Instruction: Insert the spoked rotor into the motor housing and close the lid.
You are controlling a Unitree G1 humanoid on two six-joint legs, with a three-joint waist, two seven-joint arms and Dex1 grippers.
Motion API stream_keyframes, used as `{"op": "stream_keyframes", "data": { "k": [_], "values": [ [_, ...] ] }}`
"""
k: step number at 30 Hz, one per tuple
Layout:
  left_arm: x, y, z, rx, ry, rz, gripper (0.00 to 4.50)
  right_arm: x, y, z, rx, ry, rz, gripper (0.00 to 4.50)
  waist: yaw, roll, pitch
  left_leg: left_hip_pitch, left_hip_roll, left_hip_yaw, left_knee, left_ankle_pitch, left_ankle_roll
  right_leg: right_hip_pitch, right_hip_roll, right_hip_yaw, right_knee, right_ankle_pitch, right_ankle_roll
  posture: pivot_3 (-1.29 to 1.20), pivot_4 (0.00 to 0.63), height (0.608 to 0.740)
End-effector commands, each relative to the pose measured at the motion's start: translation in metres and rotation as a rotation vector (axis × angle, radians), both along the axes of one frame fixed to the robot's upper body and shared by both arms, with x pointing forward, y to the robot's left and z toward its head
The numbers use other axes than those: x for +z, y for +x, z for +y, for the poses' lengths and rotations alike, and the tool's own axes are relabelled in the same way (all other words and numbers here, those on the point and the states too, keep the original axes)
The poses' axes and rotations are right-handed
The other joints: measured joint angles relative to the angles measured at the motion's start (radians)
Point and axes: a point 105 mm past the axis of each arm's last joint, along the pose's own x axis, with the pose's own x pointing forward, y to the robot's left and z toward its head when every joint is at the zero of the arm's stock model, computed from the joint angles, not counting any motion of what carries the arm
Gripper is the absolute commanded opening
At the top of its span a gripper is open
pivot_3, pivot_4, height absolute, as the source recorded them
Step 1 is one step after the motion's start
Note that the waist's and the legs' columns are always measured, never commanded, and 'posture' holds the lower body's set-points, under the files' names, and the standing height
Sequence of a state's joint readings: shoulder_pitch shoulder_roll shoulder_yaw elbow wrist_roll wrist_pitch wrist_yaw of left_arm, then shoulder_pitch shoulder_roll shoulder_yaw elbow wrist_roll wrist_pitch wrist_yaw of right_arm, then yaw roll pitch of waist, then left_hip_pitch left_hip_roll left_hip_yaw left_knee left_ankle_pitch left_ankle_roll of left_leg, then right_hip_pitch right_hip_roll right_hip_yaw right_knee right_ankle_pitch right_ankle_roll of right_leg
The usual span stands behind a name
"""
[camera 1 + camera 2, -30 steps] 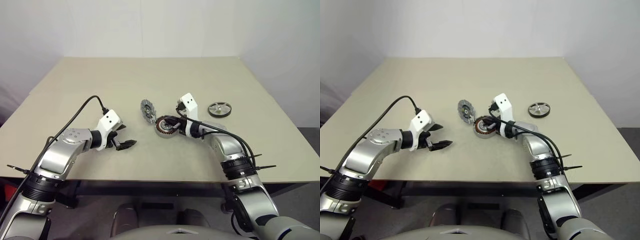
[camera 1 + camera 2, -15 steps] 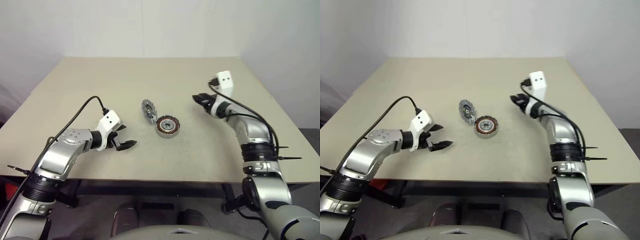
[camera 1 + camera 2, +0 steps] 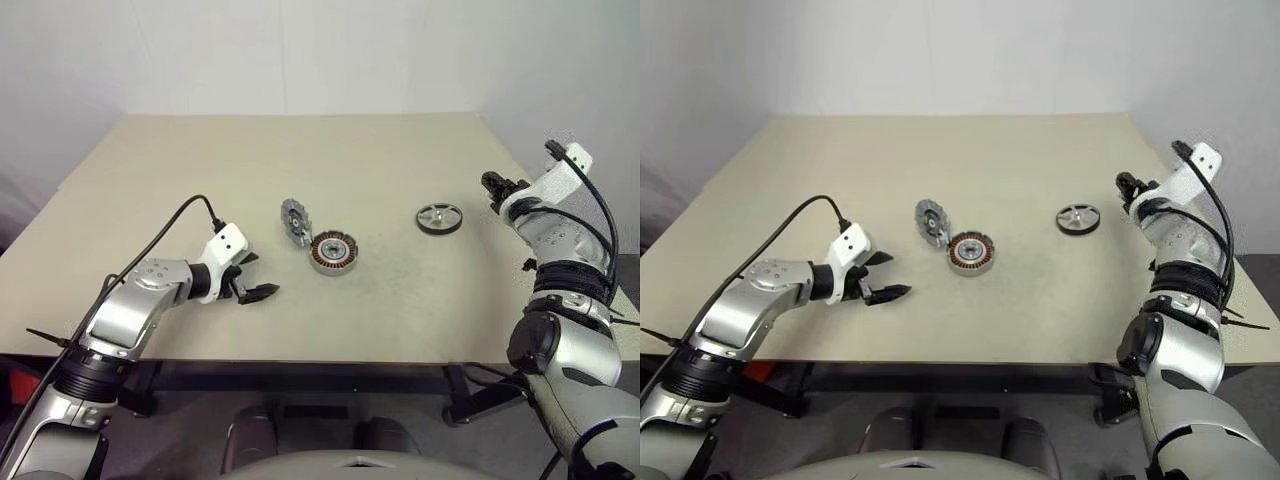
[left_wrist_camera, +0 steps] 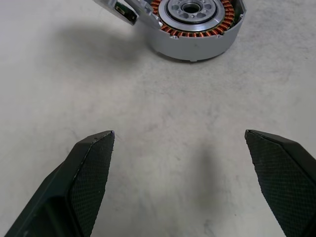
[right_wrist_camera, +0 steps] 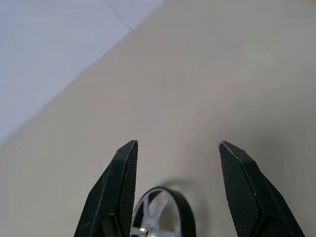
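The right hand, fingers now spread and empty, has left the copper-wound ring seated in the motor housing; the left hand stays spread.

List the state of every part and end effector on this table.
Copper-wound dark ring: seated in the cup.
Silvery-grey round metal cup: upright, uncovered.
Slotted silver-grey disc: tilted on edge beside the cup.
Black-rimmed spoked wheel: flat, apart, untouched.
Left end effector: open, empty.
Right end effector: open, empty.
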State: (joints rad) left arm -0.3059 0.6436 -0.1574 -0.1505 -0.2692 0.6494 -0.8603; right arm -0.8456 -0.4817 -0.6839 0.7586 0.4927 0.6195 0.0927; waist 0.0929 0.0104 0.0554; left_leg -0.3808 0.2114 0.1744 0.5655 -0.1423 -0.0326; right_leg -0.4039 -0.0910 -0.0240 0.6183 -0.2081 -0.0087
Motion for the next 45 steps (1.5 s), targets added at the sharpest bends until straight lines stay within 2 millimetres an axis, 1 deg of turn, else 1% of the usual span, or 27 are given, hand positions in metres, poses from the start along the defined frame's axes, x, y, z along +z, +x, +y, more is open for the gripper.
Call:
{"op": "stream_keyframes", "data": {
  "k": [1, 3, 6, 15, 22, 27, 28, 29, 30, 33, 35, 39, 42, 45],
  "values": [
    [0.012, 0.004, 0.0, -0.012, 0.001, -0.05, 4.5, 0.005, 0.001, 0.001, -0.031, 0.141, -0.02, 2.91, 0.0, 0.0, 0.0, 0.0, 0.0, 0.0, 0.0, 0.0, 0.0, 0.0, 0.0, 0.0, 0.0, 0.0, 0.0, 0.0, 0.0, 0.74],
    [0.012, 0.004, 0.0, -0.012, 0.002, -0.049, 4.5, -0.002, -0.001, 0.002, -0.042, 0.177, -0.001, 2.91, 0.0, 0.0, 0.0, 0.0, 0.0, 0.0, 0.0, 0.0, 0.0, 0.0, 0.0, 0.0, 0.001, -0.001, 0.002, 0.0, 0.0, 0.74],
    [0.012, 0.004, 0.001, -0.012, 0.007, -0.049, 4.5, -0.009, -0.004, 0.011, -0.015, 0.235, 0.016, 2.91, 0.0, 0.0, 0.0, 0.0, 0.0, 0.0, 0.001, 0.0, 0.0, -0.001, 0.0, 0.0, 0.001, -0.001, 0.002, 0.0, 0.0, 0.74],
    [0.013, 0.005, 0.003, -0.007, 0.011, -0.052, 4.5, -0.035, -0.01, 0.034, 0.034, 0.268, 0.089, 2.91, 0.001, 0.0, 0.0, -0.001, 0.0, 0.0, 0.001, 0.0, 0.0, -0.001, 0.0, 0.0, 0.001, -0.002, 0.003, 0.0, 0.0, 0.74],
    [0.013, 0.007, 0.005, 0.0, 0.015, -0.058, 4.5, -0.035, -0.011, 0.048, 0.085, 0.288, 0.09, 2.91, 0.002, 0.0, 0.0, -0.001, 0.0, 0.0, 0.001, 0.0, 0.0, -0.001, 0.0, 0.0, 0.001, -0.002, 0.003, 0.0, 0.0, 0.74],
    [0.014, 0.008, 0.006, 0.003, 0.018, -0.065, 4.5, -0.036, -0.011, 0.053, 0.087, 0.293, 0.089, 2.91, 0.002, 0.0, 0.0, -0.001, 0.0, 0.0, 0.0, 0.0, 0.0, -0.001, 0.0, 0.0, 0.001, -0.002, 0.003, 0.0, 0.0, 0.74],
    [0.014, 0.008, 0.007, 0.004, 0.018, -0.066, 4.5, -0.036, -0.01, 0.054, 0.089, 0.297, 0.084, 2.53, 0.002, 0.0, 0.0, -0.001, 0.0, 0.0, 0.0, 0.0, 0.0, -0.001, 0.0, 0.0, 0.001, -0.002, 0.003, 0.0, 0.0, 0.74],
    [0.015, 0.009, 0.007, 0.006, 0.019, -0.068, 4.5, -0.035, -0.01, 0.055, 0.092, 0.3, 0.08, 2.33, 0.002, 0.0, 0.0, -0.001, 0.0, 0.0, 0.0, 0.0, 0.0, -0.001, 0.0, 0.0, 0.001, -0.002, 0.003, 0.0, 0.0, 0.74],
    [0.015, 0.009, 0.008, 0.007, 0.019, -0.07, 4.5, -0.034, -0.01, 0.056, 0.094, 0.301, 0.079, 2.02, 0.002, 0.0, 0.0, -0.001, 0.0, 0.0, 0.0, 0.0, 0.0, -0.001, 0.0, 0.0, 0.001, -0.002, 0.003, 0.0, 0.0, 0.74],
    [0.016, 0.01, 0.008, 0.008, 0.021, -0.074, 4.5, -0.034, -0.009, 0.057, 0.096, 0.295, 0.084, 0.94, 0.001, 0.0, 0.0, -0.001, 0.0, 0.0, 0.0, 0.0, 0.0, -0.001, 0.0, 0.0, 0.001, -0.002, 0.003, 0.0, 0.0, 0.74],
    [0.016, 0.01, 0.009, 0.01, 0.022, -0.076, 4.5, -0.035, -0.009, 0.058, 0.097, 0.289, 0.087, 0.33, 0.002, 0.0, 0.0, -0.001, 0.0, 0.0, 0.0, 0.0, 0.0, -0.001, 0.0, 0.0, 0.001, -0.002, 0.003, 0.0, 0.0, 0.74],
    [0.016, 0.011, 0.009, 0.011, 0.024, -0.078, 4.5, -0.033, -0.008, 0.059, 0.098, 0.288, 0.087, 0.33, 0.002, 0.0, 0.0, -0.001, 0.0, 0.0, 0.0, 0.0, 0.0, -0.001, 0.0, 0.0, 0.001, -0.002, 0.003, 0.0, 0.0, 0.74],
    [0.016, 0.011, 0.009, 0.011, 0.023, -0.079, 4.5, -0.028, -0.007, 0.065, 0.121, 0.325, 0.062, 0.33, 0.002, 0.0, 0.0, -0.001, 0.0, 0.0, 0.0, 0.0, 0.0, -0.002, 0.0, 0.0, 0.001, -0.002, 0.003, 0.0, 0.0, 0.74],
    [0.015, 0.01, 0.009, 0.008, 0.022, -0.077, 4.5, -0.016, -0.005, 0.08, 0.196, 0.44, 0.01, 0.33, 0.001, 0.0, 0.0, -0.001, 0.0, 0.0, 0.0, 0.0, 0.0, -0.002, 0.0, 0.0, 0.001, -0.002, 0.003, 0.0, 0.0, 0.74]
  ]
}}
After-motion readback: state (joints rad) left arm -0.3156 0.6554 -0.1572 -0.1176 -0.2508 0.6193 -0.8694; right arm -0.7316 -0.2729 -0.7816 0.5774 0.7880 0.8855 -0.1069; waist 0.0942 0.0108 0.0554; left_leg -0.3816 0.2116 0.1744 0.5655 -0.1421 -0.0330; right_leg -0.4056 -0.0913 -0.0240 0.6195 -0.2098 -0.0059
